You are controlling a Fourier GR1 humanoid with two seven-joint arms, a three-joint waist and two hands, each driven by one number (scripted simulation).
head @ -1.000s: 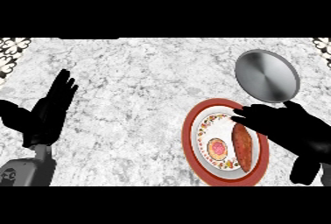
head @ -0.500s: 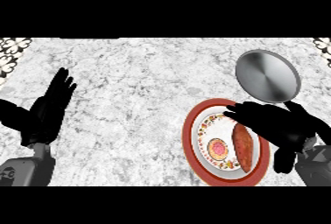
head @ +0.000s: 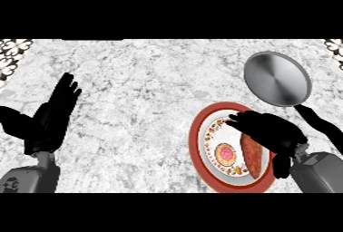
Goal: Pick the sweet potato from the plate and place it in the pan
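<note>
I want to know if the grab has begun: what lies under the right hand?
The sweet potato's near end shows on the red-rimmed plate below the right hand. Its far end, and any contact with it, are covered by the hand.

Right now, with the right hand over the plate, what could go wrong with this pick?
The right hand covers only the far end of the sweet potato; lifted from there, it might tip or slide back onto the plate. The pan has its handle close beside the right wrist, so the carry could knock it.
</note>
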